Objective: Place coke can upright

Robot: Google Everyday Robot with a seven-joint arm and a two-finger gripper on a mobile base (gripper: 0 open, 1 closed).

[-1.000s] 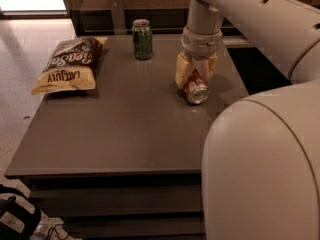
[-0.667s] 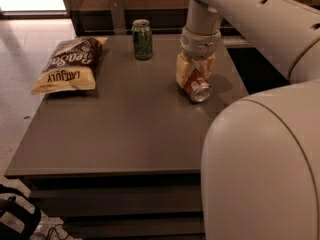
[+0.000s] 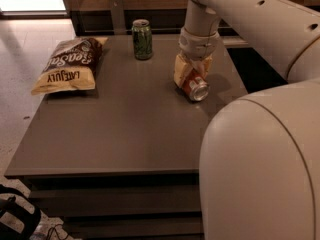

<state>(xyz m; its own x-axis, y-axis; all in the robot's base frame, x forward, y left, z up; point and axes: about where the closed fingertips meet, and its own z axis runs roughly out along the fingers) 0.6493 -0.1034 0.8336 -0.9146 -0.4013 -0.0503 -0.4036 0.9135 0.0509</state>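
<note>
Currently my gripper point(image 3: 193, 75) is low over the far right part of the table point(image 3: 125, 134), pinching the coke can point(image 3: 196, 88). The coke can leans on a slant, its silver end facing the camera, its upper part hidden between my fingers point(image 3: 181, 70). Whether it touches the tabletop is hard to tell. A green can point(image 3: 142, 39) stands upright near the back edge, apart to the left. A chip bag point(image 3: 69, 65) lies flat at the far left corner. My own arm point(image 3: 250, 24) and rounded shell point(image 3: 260, 169) block the right side.
</note>
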